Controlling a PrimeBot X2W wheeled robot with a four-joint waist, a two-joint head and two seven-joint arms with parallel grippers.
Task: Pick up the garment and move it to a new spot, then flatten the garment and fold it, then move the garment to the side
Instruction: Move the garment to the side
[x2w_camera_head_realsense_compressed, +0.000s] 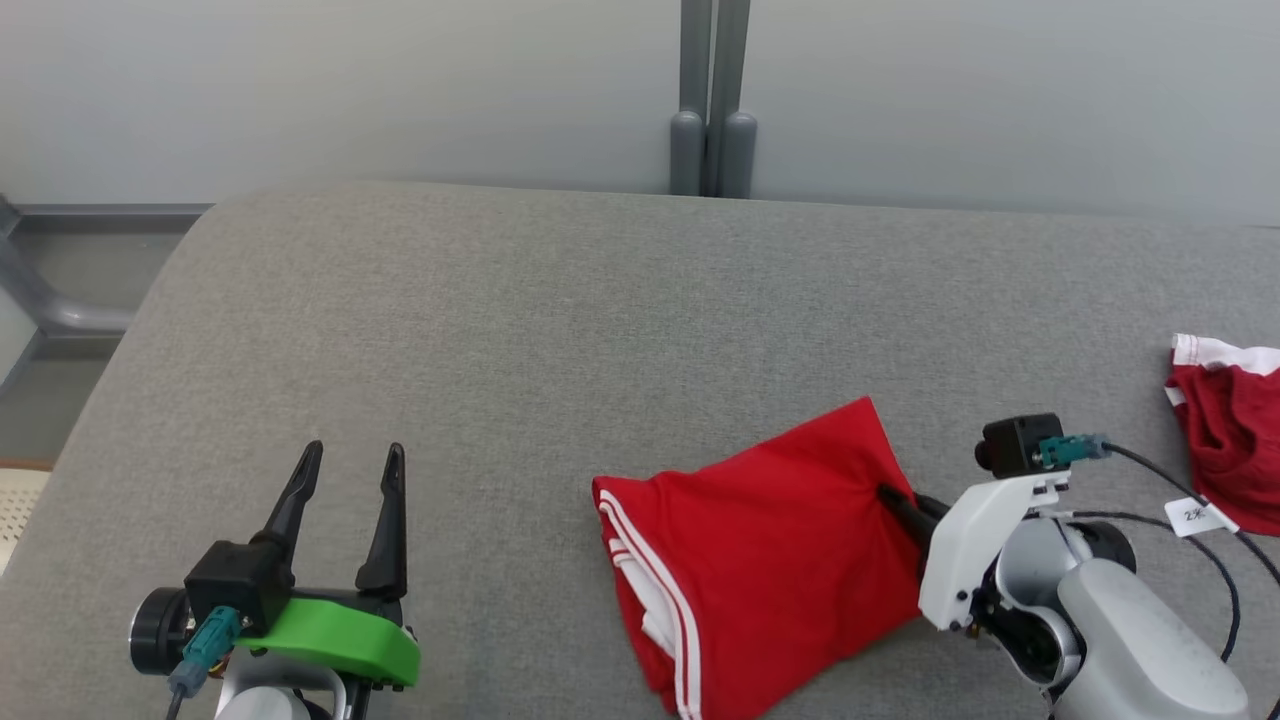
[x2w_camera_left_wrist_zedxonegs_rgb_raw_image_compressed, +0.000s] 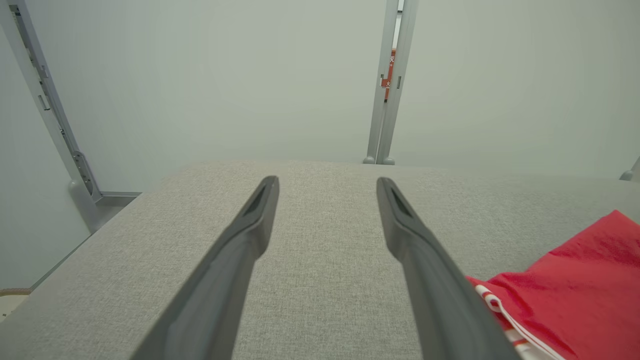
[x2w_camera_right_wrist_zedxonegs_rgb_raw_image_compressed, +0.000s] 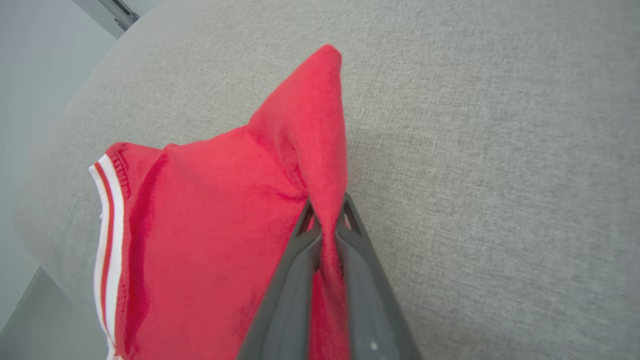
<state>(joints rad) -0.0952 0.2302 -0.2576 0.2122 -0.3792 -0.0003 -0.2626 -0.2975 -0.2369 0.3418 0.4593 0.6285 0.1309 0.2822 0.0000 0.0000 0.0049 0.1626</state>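
Grey-black R gripper (x2w_camera_head_realsense_compressed: 888, 495) is clamped on a pinched-up ridge of the red garment (x2w_camera_head_realsense_compressed: 760, 560), white-striped at the hem, lying near-right on the table (x2w_camera_head_realsense_compressed: 500, 320). L gripper (x2w_camera_head_realsense_compressed: 355, 450) spread wide, empty, near-left, well apart from it. Small white tag (x2w_camera_head_realsense_compressed: 1195, 515) by a second red garment (x2w_camera_head_realsense_compressed: 1235, 420) at far right: writing too small to read. On the post (x2w_camera_left_wrist_zedxonegs_rgb_raw_image_compressed: 381, 130), orange label (x2w_camera_left_wrist_zedxonegs_rgb_raw_image_compressed: 391, 70): chars illegible. Tabletop is grey woven fabric; pale wall panels (x2w_camera_head_realsense_compressed: 300, 90) behind.
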